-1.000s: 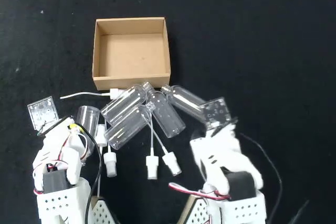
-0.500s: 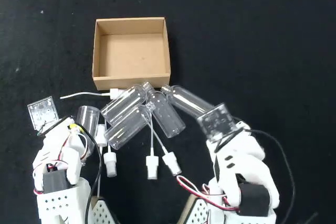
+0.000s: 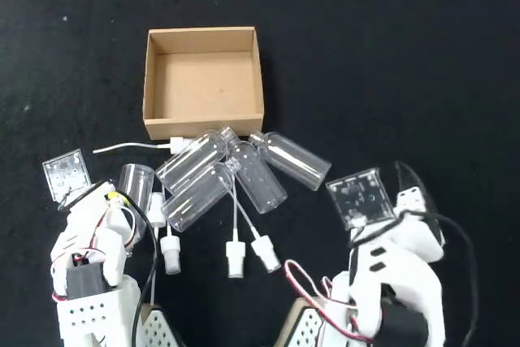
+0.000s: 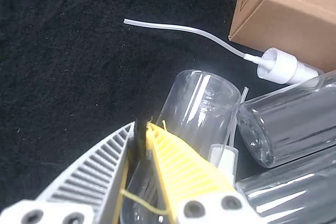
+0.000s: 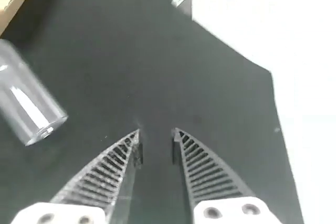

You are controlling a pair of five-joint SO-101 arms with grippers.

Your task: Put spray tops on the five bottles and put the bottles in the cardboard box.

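On the black surface, an open cardboard box stands beyond both arms. The left gripper, jaws closed, hangs over the bottle off the box's front-left corner. The right gripper, jaws slightly apart and holding nothing, is well off its front-right. Four more bottles lie fanned before the box, long axes slanting toward it. Loose spray tops lie farther out, tubes pointing boxward.

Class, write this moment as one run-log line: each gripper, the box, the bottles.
left gripper: shut | right gripper: open, holding nothing | cardboard box: empty | five bottles: lying outside box
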